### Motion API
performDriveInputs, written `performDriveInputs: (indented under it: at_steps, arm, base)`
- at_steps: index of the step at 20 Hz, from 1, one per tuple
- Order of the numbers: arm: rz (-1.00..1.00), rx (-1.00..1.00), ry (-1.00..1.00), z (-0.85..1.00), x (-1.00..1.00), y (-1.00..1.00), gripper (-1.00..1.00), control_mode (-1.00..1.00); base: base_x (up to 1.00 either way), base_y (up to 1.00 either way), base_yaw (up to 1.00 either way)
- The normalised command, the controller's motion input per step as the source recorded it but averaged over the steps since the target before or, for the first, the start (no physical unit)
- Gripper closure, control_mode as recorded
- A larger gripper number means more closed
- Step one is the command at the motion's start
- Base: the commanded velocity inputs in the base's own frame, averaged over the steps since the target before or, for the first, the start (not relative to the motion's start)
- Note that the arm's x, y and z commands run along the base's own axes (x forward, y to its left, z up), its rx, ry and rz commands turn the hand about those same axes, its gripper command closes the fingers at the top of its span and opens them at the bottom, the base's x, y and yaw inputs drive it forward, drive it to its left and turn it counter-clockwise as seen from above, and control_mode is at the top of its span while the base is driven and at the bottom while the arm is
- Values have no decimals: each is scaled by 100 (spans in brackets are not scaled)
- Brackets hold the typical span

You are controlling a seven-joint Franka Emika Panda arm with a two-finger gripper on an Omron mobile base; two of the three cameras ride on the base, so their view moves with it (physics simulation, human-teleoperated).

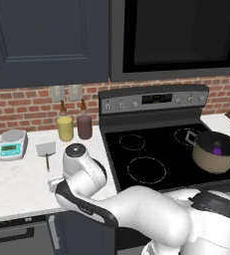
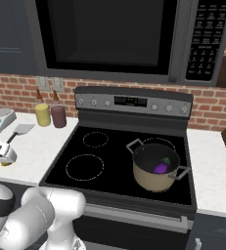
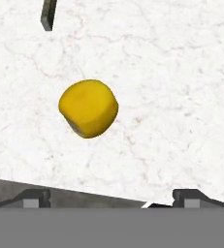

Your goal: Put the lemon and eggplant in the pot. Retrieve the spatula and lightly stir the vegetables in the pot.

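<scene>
End effector (image 3: 111,196) hangs over the lemon (image 3: 88,108), fingers spread wide, nothing held. Lemon lies on the white surface (image 1: 17,182) near its front edge; eggplant (image 2: 161,167) already in the pot (image 2: 155,168). Centre over the fruit, descend straight, close gently.

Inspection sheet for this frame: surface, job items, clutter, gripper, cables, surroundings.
Surface: white marbled counter left of a black stove.
Job's things: lemon on the counter below the hand; eggplant inside the pot, which sits on the stove's right side; spatula flat on the counter.
Clutter: kitchen scale, yellow jar, maroon jar by the brick wall.
Grippers: gripper open, above the lemon, holding nothing.
Cables: nothing seen.
Surroundings: microwave over the stove, dark cabinet.
</scene>
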Motion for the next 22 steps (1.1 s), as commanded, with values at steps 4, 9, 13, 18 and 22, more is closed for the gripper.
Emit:
performDriveInputs:
  at_steps: [4,9,13,18,22]
  arm:
    - [0,0,0,-15,35,1,-100,-100]
    - [0,0,0,-11,37,18,-100,-100]
    - [0,0,1,-14,26,21,-100,-100]
    - [0,0,4,-22,17,17,-100,-100]
    - [0,0,2,-24,7,5,-100,-100]
  base:
    - [0,0,0]
    - [0,0,0]
    - [0,0,0]
    - [0,0,0]
    - [0,0,0]
